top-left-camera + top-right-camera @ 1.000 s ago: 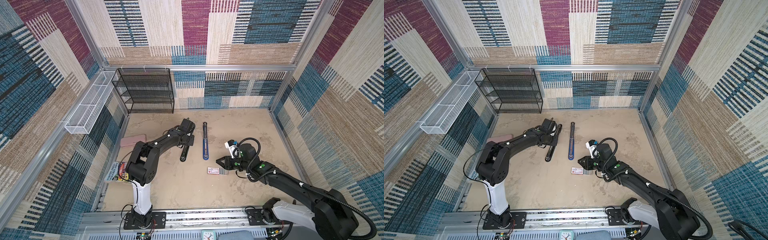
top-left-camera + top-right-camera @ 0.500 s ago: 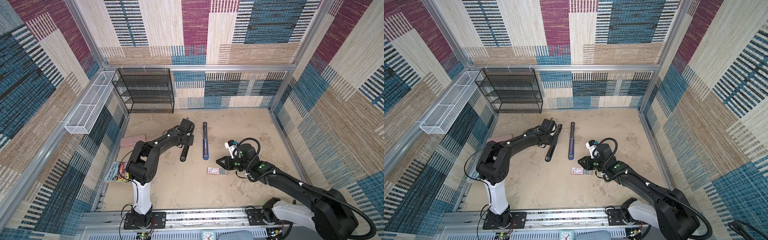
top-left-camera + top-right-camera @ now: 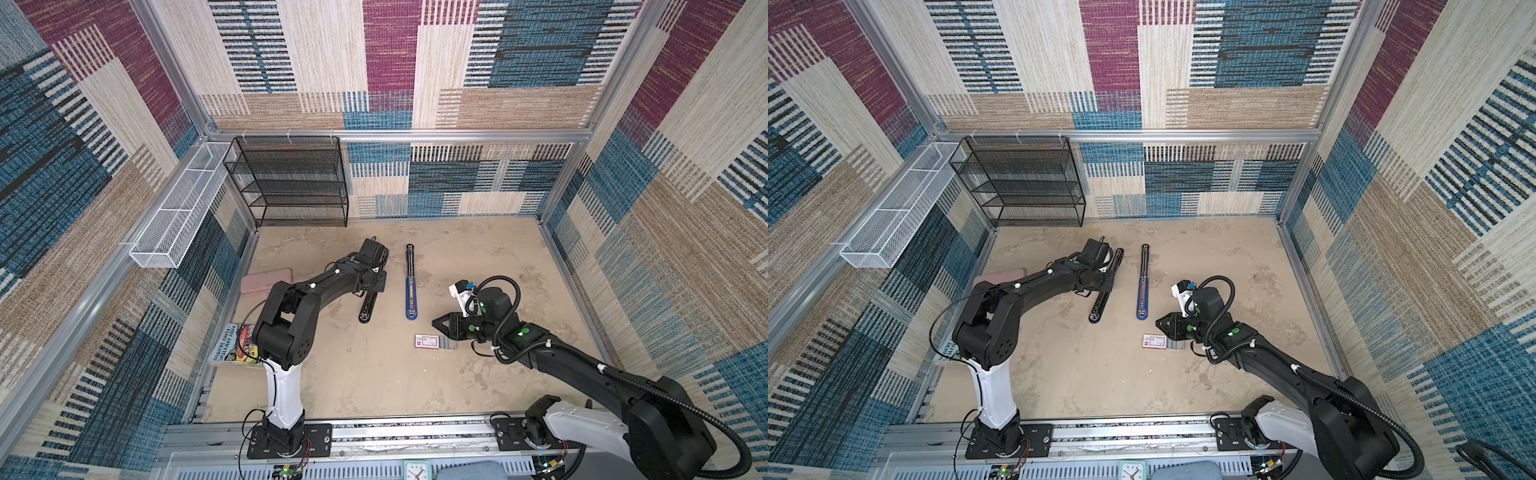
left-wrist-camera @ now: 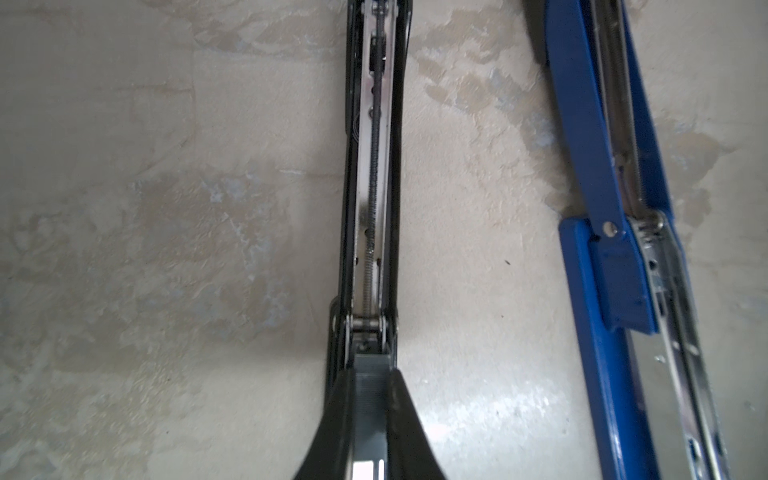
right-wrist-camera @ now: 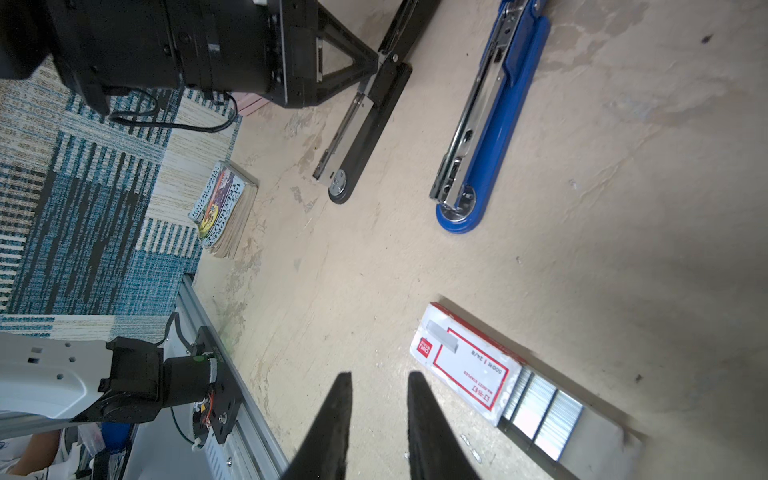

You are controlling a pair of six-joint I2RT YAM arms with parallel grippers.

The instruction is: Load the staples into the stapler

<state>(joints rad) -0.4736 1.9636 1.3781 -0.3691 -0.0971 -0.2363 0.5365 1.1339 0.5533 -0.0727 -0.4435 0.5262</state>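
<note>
Left wrist view gives us the closest look: the left hand is clenched on a short grey strip of staples, pinched between its two dark fingers right by the hinge of the black stapler. That stapler lies folded open on the table, its silver channel and long spring facing up. The strip lines up with the channel, but we cannot tell whether it rests in it or sits just above it. Alongside, apart from it, lies a blue stapler, also folded open. In both top views we see the right hand above the table, just beside a small white box with a red-bordered label, its tips pointing toward the left arm's side. From the right wrist view we find that hand released, with a clear gap between its fingers and nothing in it. A grey tray sticks out of the box's end and carries the spare staples, several shiny rows lying side by side. Near the left arm's base a pink case and a book lie at the table's edge, and a black wire shelf stands against the back wall.
</note>
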